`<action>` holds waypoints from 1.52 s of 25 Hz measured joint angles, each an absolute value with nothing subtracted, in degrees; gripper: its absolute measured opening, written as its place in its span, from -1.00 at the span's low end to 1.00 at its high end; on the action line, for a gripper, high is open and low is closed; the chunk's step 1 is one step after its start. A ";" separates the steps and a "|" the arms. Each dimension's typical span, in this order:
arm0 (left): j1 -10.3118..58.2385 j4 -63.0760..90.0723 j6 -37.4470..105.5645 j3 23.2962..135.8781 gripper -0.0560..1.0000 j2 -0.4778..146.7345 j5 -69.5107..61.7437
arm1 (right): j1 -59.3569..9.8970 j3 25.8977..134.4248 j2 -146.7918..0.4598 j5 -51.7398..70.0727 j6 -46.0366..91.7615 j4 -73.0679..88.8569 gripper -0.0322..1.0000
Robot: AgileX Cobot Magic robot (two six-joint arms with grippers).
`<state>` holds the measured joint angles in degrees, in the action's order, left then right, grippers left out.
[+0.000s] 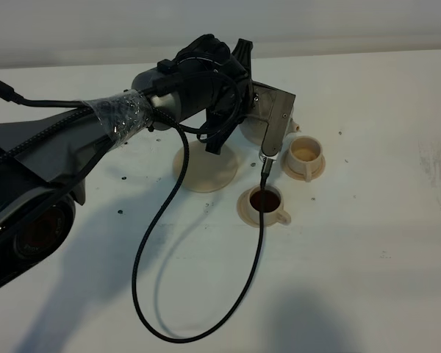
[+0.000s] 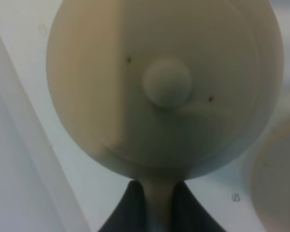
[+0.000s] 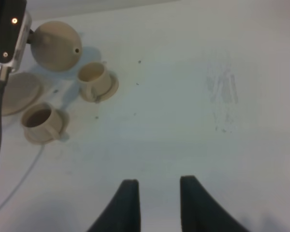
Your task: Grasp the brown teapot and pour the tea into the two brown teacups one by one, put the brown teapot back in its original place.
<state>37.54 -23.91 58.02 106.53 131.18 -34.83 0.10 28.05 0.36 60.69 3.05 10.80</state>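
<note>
My left gripper is shut on the loop handle of the brown teapot, whose knobbed lid fills the left wrist view. In the exterior view the teapot is mostly hidden behind the left wrist and is held off the table beside the farther teacup, which looks pale inside. The nearer teacup holds dark tea. Both stand on small saucers. The wide saucer plate lies bare under the left arm. The right wrist view shows the teapot, both cups and my right gripper, open and empty.
A black cable hangs from the left arm and loops over the white table in front of the cups. The same cable runs up to the wrist bracket next to the nearer cup.
</note>
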 joint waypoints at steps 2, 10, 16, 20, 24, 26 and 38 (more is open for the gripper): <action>37.80 -24.20 58.51 106.53 -0.70 131.18 -34.92 | 0.10 28.05 0.36 60.69 3.05 10.80 -0.48; 39.01 -27.70 58.68 106.53 -0.70 131.18 -35.21 | 0.10 28.05 0.36 60.69 3.05 10.80 -0.48; 39.77 -32.52 57.45 106.53 -0.70 131.18 -35.74 | 0.10 28.05 0.36 60.69 3.05 10.80 -0.48; 40.45 -36.01 55.93 106.53 -0.70 131.18 -35.79 | 0.10 28.05 0.36 60.69 3.05 10.80 -0.48; 41.17 -37.75 55.43 106.53 -0.70 131.18 -35.80 | 0.10 28.05 0.36 60.69 3.05 10.80 -0.48; 41.53 -38.64 55.38 106.53 -0.70 131.18 -35.80 | 0.10 28.05 0.36 60.69 3.05 10.80 -0.48; 43.42 -43.41 52.75 106.57 -0.70 131.39 -37.03 | 0.10 28.05 0.36 60.69 3.05 10.80 -0.48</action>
